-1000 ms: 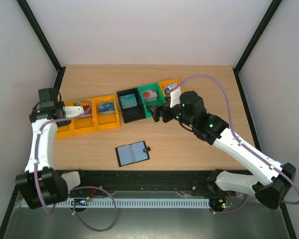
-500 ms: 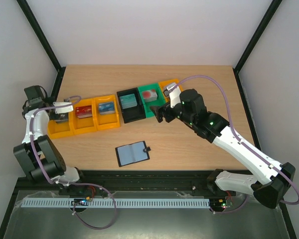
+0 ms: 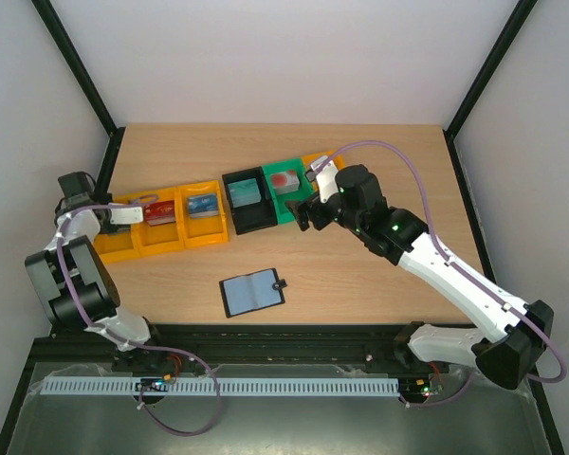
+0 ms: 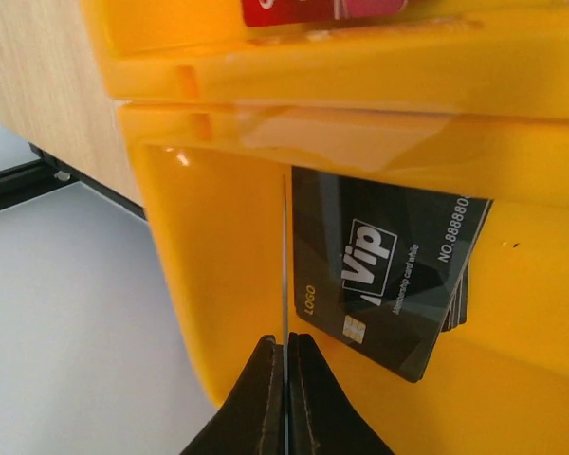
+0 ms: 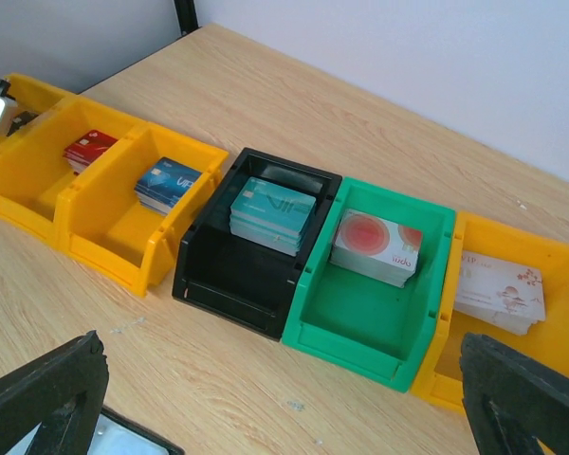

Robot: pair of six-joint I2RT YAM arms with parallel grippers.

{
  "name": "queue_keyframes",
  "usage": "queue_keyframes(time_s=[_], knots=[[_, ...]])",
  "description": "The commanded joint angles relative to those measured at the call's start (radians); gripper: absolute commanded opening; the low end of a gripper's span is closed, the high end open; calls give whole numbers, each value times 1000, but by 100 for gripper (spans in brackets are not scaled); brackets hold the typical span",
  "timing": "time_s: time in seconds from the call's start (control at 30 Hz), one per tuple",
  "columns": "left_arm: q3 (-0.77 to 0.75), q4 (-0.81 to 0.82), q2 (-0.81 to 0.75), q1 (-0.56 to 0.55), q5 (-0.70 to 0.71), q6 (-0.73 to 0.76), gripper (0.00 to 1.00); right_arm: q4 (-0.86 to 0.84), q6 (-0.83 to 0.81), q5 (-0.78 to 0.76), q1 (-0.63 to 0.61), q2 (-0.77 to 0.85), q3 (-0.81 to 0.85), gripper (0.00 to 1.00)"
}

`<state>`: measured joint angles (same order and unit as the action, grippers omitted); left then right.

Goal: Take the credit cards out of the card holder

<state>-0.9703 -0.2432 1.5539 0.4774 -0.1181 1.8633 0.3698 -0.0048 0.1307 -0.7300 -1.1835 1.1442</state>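
Observation:
The card holder (image 3: 253, 292) lies open on the table near the front, its blue-grey pockets facing up; one corner (image 5: 123, 444) shows in the right wrist view. My left gripper (image 3: 121, 216) (image 4: 285, 346) is shut on a thin credit card (image 4: 284, 256) seen edge-on. It holds the card inside the leftmost yellow bin (image 3: 114, 243) (image 4: 209, 284), beside a stack of black cards (image 4: 384, 275). My right gripper (image 3: 309, 214) (image 5: 284, 417) hovers open and holds nothing, above the table in front of the green bin (image 3: 294, 204).
A row of bins runs across the table: yellow with red cards (image 3: 158, 210) (image 5: 92, 150), yellow with blue cards (image 3: 202, 206) (image 5: 168, 185), black with teal cards (image 3: 247, 194) (image 5: 273, 210), green with red-dot cards (image 5: 377, 246), and a far-right yellow bin (image 5: 501, 292).
The left arm has folded lower and to the left while its gripper stays shut at the leftmost yellow bin. The right arm has shifted slightly left, still open.

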Motion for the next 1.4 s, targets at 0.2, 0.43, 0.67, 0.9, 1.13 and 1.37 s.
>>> queue_keyframes(time_s=[0.2,0.43,0.67,0.9,1.13,1.37], knots=[[23,162,51,1,-23,53,2,32,-40,-11,11,-16,52,99],[31,219,84,-29,-24,77,2,65,-41,-26,11,-7,76,99],[-25,143,138,-76,9,86,2,113,-34,-30,12,21,85,99],[-37,110,158,-47,39,129,59,119,-31,-18,12,17,100,99],[-60,114,138,-41,67,173,82,125,-17,1,12,27,104,99],[-135,-69,55,-49,23,122,90,145,17,-31,13,23,100,99]])
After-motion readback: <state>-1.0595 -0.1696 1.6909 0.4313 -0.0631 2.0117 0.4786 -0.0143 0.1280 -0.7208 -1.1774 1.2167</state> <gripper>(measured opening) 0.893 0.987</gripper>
